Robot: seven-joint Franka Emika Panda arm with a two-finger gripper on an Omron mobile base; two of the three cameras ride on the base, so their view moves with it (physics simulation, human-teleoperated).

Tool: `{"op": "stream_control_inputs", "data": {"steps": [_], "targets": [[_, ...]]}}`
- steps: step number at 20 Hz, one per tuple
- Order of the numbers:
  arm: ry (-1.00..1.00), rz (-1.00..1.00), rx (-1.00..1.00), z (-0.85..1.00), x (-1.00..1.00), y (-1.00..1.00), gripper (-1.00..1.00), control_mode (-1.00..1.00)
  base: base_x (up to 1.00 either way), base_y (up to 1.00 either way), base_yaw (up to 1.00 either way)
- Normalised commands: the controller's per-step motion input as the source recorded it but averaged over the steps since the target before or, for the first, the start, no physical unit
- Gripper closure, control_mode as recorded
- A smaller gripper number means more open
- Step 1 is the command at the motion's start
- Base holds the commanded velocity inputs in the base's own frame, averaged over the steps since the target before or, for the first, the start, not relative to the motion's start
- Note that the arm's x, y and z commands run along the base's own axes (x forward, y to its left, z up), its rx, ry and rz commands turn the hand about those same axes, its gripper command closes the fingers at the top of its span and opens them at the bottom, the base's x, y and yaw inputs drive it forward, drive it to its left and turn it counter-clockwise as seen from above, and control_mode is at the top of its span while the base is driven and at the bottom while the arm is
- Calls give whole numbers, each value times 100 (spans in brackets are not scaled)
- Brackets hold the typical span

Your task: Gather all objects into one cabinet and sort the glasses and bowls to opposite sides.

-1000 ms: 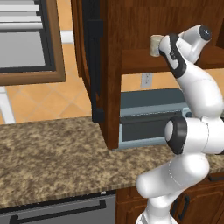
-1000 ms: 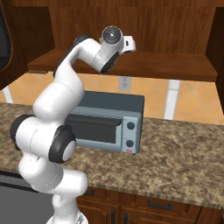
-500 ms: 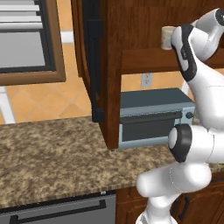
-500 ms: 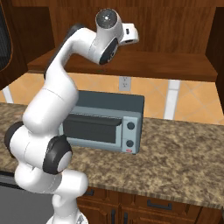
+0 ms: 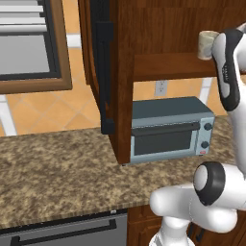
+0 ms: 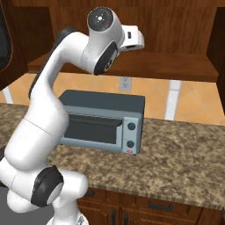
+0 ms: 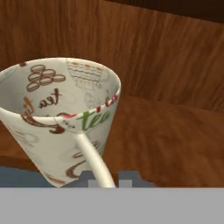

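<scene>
Raised and carried rightward since a second ago: cream mug, now above the cabinet shelf board. Gripper jaws pinched nearly closed on its handle.

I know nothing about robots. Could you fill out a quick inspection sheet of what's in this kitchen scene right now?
Surface: speckled stone counter, bare in front.
Job's things: one pale printed mug with a loop handle, at the wooden cabinet over its shelf; whether it rests on the board cannot be told.
Clutter: grey toaster oven on the counter under the shelf.
Grippers: fingers shut on the mug's handle.
Cables: nothing seen.
Surroundings: wall outlet, orange tiled wall, framed window, drawer fronts below.
</scene>
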Motion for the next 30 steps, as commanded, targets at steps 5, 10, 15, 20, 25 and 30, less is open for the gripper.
{"op": "stream_control_inputs", "data": {"steps": [5, 10, 15, 20, 25, 30], "targets": [[0, -6, 0, 14, -100, -9, 100, -100, 0, 0, 0], [0, -6, 0, 12, -100, -3, 100, -100, 0, 0, 0], [7, -6, 0, 18, -100, 0, 100, -100, 0, 0, 0], [10, -1, 2, 18, -100, 0, 100, -100, 0, 0, 0], [0, 0, 4, 3, -100, 1, 100, -100, 0, 0, 0], [-5, 0, 0, -3, -93, 24, 100, -100, 0, 0, 0]]}}
